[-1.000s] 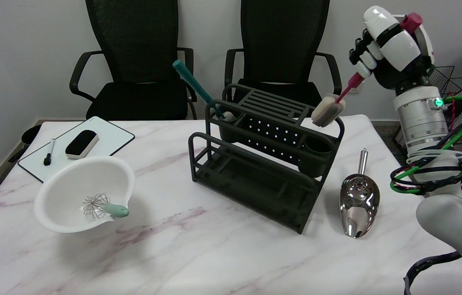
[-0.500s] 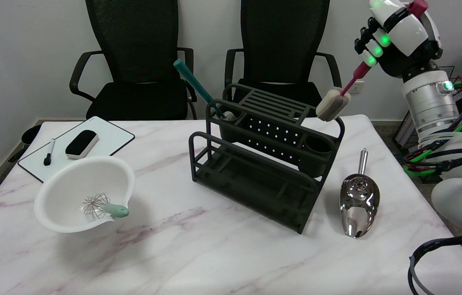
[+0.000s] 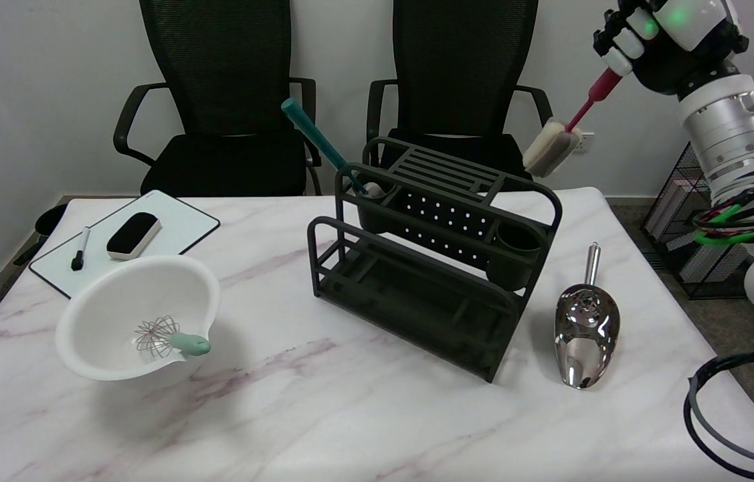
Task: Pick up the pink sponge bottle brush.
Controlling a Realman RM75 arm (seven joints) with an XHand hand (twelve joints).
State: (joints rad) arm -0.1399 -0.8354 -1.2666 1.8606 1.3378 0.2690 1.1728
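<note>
Bottle brush (image 3: 567,130): thin pink handle, pale off-white sponge head. Upper right of frame, off table, in air. Tilted, sponge end down-left, handle running up-right into fingers of right hand (image 3: 668,33). Top of handle beyond hand, out of frame.

Office or meeting room used as a test space. Two black mesh office chairs (image 3: 226,94) stand behind a marble-patterned table (image 3: 350,415). A small whiteboard (image 3: 126,241) carries marker and eraser.
</note>
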